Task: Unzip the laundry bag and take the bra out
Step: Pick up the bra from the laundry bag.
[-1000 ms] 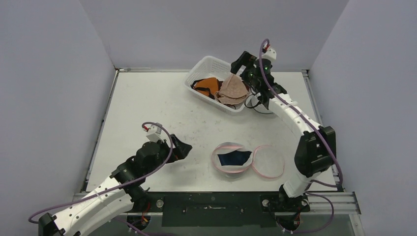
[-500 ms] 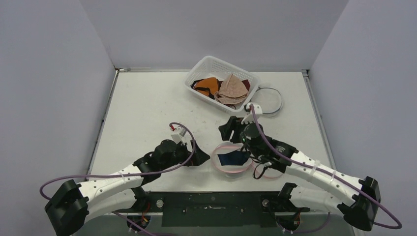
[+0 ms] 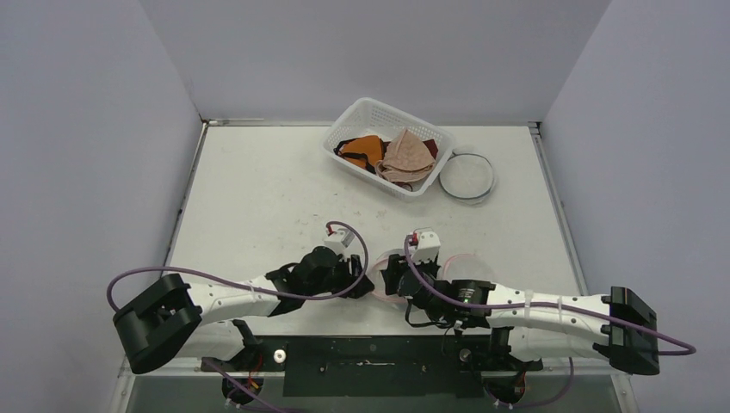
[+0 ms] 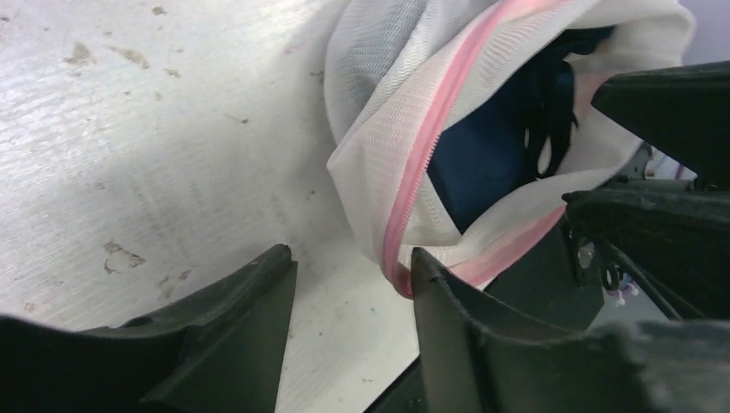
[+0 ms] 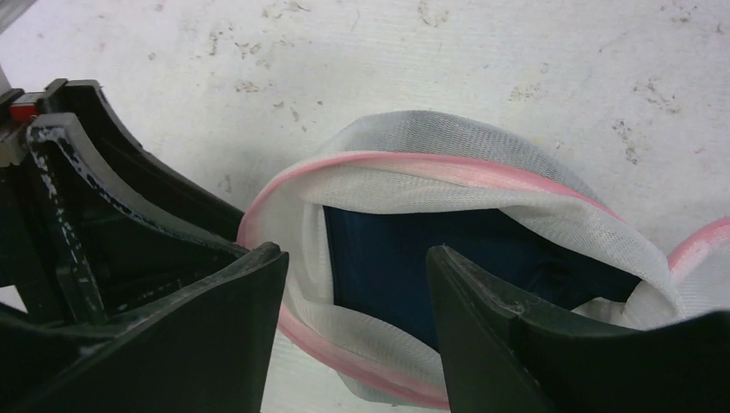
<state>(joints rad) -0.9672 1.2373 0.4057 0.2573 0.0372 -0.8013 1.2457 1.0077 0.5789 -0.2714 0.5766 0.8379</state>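
1. Left claw (image 3: 355, 274): lying low at 9 o'clock of the laundry bag (image 4: 379, 95). The jaws are partway apart with the laundry bag's rim between them. The pink zip rim (image 4: 422, 163) sits just beside the inner face of its 3 o'clock finger and isn't pinched. My read is that it's parked there to catch the rim, so the laundry bag doesn't slide when the bra gets pulled.
2. Laundry bag: white mesh, on the table between the two claws. The mouth gapes, so I judge the zip already undone. The flap (image 3: 469, 262) lies flat at the bag's 3 o'clock, out of the way.
3. Bra (image 5: 405, 249): dark navy, inside the bag, with none of it over the rim yet. From the left wrist cam it's at 1 o'clock of the left claw, behind the zip rim.
4. Right claw (image 3: 392, 277): reaching in from 3 o'clock and poised over the mouth. The jaws are partway apart and empty, straddling the opening. The bra is dead ahead at 12 o'clock between the fingertips. I can't tell if it's touching. Looks lined up to reach in and pinch fabric.
5. Basket (image 3: 349, 116): at 12 o'clock, well apart from the laundry bag, with clothes in it. I guess that's the drop-off. A round mesh disc (image 3: 467, 175) lies just beside it at 3 o'clock.
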